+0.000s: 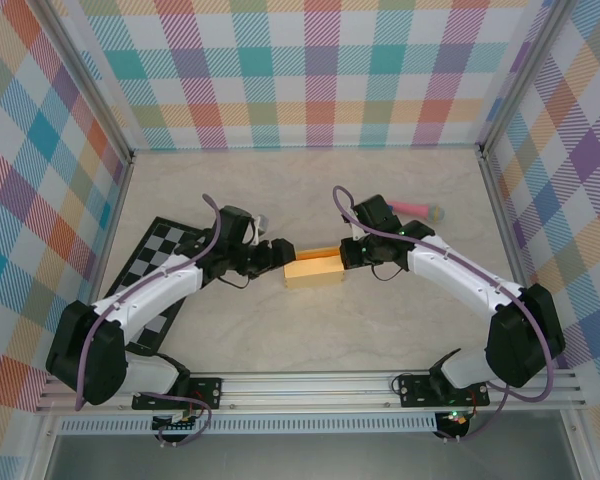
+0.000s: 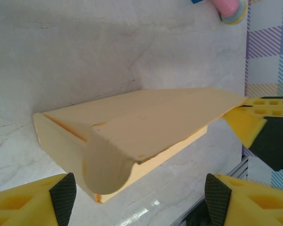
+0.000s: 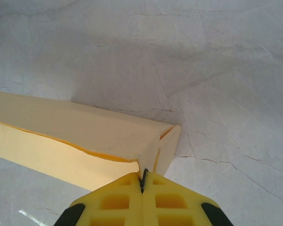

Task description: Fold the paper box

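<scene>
The paper box (image 1: 313, 270) is a yellow-orange, partly folded long shape lying on the table between the two arms. In the left wrist view the box (image 2: 146, 127) lies lengthwise with a rounded end flap hanging at its near end. My left gripper (image 2: 139, 202) stands open just short of that end, its fingers (image 2: 61, 195) wide apart, and the flap hangs near the left finger. My right gripper (image 3: 143, 178) is shut on the card edge at the other end of the box (image 3: 85, 136). From above, the left gripper (image 1: 278, 255) and the right gripper (image 1: 345, 255) sit at opposite ends of the box.
A black-and-white checkered board (image 1: 160, 270) lies under the left arm at the left. A pink stick with a blue end (image 1: 412, 208) lies behind the right arm and is also in the left wrist view (image 2: 228, 7). Plaid walls enclose the table, with a metal rail along the near edge.
</scene>
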`<action>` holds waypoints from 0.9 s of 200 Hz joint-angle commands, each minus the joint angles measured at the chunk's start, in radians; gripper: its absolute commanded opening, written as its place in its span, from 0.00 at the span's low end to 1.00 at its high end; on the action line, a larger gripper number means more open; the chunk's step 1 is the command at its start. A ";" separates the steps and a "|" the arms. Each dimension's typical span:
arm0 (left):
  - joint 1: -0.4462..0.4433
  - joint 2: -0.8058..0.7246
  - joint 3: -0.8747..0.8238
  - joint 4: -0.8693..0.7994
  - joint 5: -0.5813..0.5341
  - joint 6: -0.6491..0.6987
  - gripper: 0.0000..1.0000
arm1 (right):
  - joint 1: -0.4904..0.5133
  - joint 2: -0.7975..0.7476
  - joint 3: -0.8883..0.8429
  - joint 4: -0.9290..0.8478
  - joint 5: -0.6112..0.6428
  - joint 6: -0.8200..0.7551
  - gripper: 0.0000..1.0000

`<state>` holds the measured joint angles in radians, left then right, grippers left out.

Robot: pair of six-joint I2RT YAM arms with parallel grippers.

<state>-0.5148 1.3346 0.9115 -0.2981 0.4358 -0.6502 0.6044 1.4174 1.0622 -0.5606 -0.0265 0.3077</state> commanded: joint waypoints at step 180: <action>0.061 0.091 -0.037 0.271 0.241 -0.273 0.75 | 0.008 0.040 0.054 -0.007 -0.009 0.031 0.00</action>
<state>-0.4381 1.4166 0.8860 -0.0593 0.6281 -0.8928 0.6044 1.4448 1.0851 -0.5610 -0.0265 0.3264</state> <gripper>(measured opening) 0.747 0.045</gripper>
